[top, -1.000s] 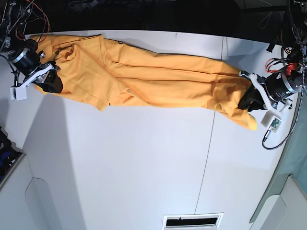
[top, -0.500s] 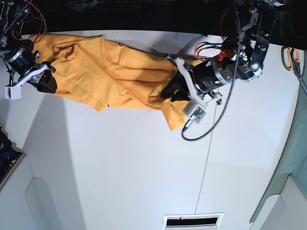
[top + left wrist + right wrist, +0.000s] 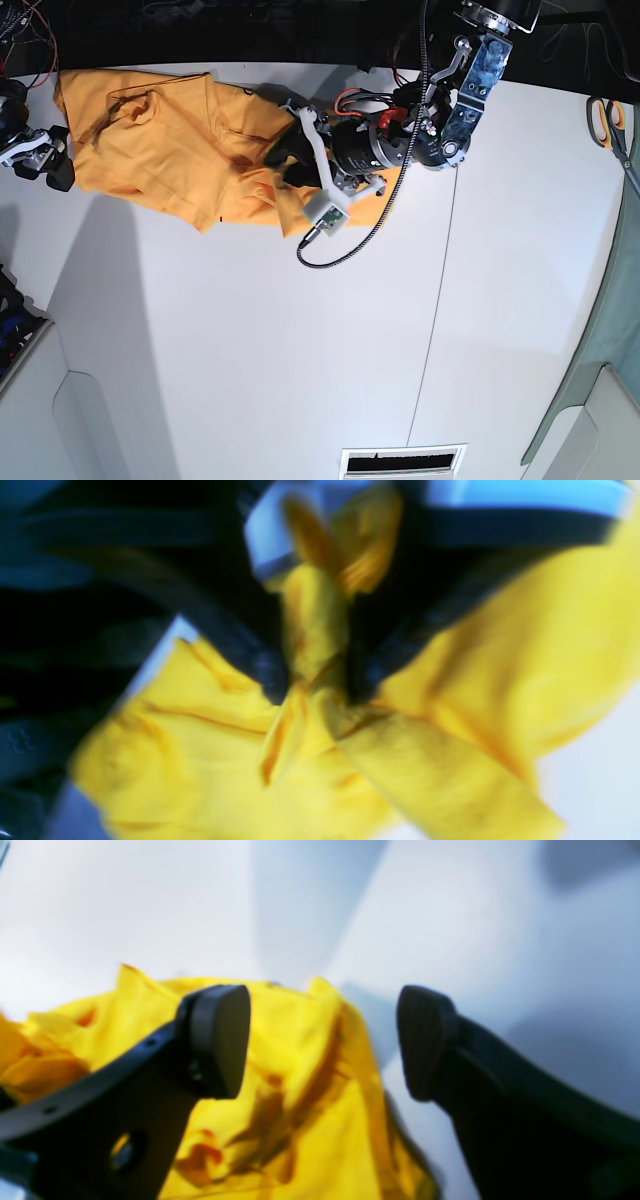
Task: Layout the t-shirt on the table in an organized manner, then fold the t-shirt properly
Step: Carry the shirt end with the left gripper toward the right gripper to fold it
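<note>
Base view: t-shirt (image 3: 180,150) lies bunched along the far edge of the table (image 3: 300,350), long axis running side to side between the two jaw sets, one end folded in under the left gripper (image 3: 285,160). Left wrist view is blurred, with a fold of cloth between the left jaws, so grip or release can't be told. Right gripper (image 3: 322,1040) stands wide open on nothing, shirt edge beneath it, with bare tabletop beyond its tips and across the near side.

Bright, even light — blurred wrist views
</note>
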You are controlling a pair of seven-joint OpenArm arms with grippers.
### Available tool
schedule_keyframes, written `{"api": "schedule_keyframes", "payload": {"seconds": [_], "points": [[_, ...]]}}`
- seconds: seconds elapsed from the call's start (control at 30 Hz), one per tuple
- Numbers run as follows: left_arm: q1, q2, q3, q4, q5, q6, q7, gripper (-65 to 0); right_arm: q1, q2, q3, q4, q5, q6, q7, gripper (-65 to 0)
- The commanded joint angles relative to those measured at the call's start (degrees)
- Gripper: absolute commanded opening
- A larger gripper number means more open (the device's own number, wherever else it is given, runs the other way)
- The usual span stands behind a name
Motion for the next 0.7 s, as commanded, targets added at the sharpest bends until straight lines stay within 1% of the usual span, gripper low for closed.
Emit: {"api": "schedule_keyframes", "payload": {"seconds": [0.0,0.1,0.2,0.3,0.47,0.57,0.67], "points": [[-0.74,0.33,1.09,0.92,-1.36,-1.75,-1.09,-32.5,0.33,1.60,0.31,-0.63,0.70,0.37,0.90,-20.3],[-0.90,0.31,3.93,0.92,-1.07,-2.01,-1.09,-32.0,0.44,3.43,0.09,-5.86,1.25,0.44,0.85,-20.3],[-1.92,0.33,5.29,0.92,-1.11,-1.99,-1.05,-32.0,0.44,4.26,-0.26,-10.51,4.72,0.92,-0.09,-20.3],[-3.37,0.46,5.44,0.94,-1.14,-1.97,-1.03,-32.0,0.42,3.93,-1.75,-12.96,7.37,1.53,-2.45,-20.3],[-5.03,0.46,5.44,0.94,-1.88,-2.01,-0.81,-32.1,0.42,2.49,-6.54,-14.03,8.52,1.49,-2.62,-20.3],[-4.98,0.44,5.44,1.38,-3.56,-2.03,-0.66,-32.1,0.44,2.49,-9.86,-14.01,9.35,1.49,-2.60,-20.3],[-5.01,0.44,5.44,2.86,-4.61,-2.60,-0.15,-32.1,0.42,2.49,-11.39,-14.01,9.18,1.49,-2.62,-20.5]]}}
